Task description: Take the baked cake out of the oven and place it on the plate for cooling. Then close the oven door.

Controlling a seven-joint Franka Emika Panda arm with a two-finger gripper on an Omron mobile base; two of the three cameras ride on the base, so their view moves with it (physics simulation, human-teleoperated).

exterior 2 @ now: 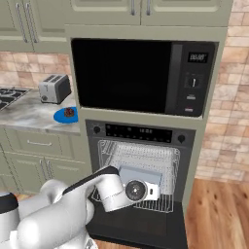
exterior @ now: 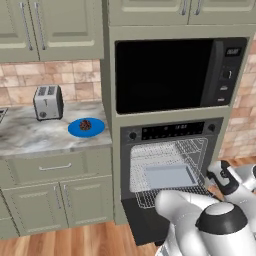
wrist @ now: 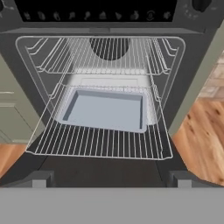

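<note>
Two finger tips of the gripper (wrist: 112, 178) are standing spread and empty, low in frame over the oven door (wrist: 105, 168), likely stiff, best pushed near its edge. In the base views, the baked cake (exterior: 85, 124) is sitting on the plate (exterior: 75, 130).

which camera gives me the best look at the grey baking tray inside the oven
The hand view: the grey baking tray lies close and nearly whole on the pulled-out wire rack, empty. The left base view shows the tray smaller, behind the arm. In the right base view the arm hides most of it.
</note>
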